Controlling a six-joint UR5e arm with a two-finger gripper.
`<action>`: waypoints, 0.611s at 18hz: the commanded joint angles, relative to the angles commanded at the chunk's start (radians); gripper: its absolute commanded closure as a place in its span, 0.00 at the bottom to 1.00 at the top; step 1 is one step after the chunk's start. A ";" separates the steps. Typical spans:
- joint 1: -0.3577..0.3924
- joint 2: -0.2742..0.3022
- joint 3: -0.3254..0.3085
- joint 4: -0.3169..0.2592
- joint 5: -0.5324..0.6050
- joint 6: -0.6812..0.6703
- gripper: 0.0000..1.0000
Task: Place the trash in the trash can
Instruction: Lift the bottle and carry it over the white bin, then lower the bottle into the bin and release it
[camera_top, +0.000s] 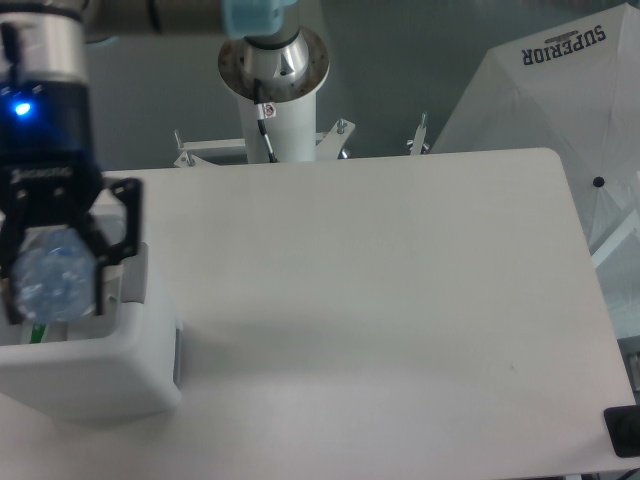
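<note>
A wide white table with rounded corners and a matte top (400, 300) carries the scene. Directly on it, at its front left corner, stands 1 white boxy plastic trash can with rounded corners and a grey side panel (110, 365). A faint shadow lies on the tabletop just to the right of the can. At the front right edge, 1 small black object (623, 432) shows only partly.

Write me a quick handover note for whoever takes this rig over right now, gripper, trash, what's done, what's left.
Gripper: shut on the bottle, held above the opening of the trash can at the table's left edge.
Wrapper: something white and green shows inside the can, mostly hidden by the gripper; can't confirm.
Done: bottle lifted and carried over the can.
Left: release the bottle, retract.
</note>
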 joint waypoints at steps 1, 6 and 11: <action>-0.008 0.000 -0.017 0.000 0.002 0.000 0.36; -0.012 0.000 -0.057 -0.002 0.002 0.000 0.23; -0.012 0.009 -0.103 -0.002 0.002 0.006 0.00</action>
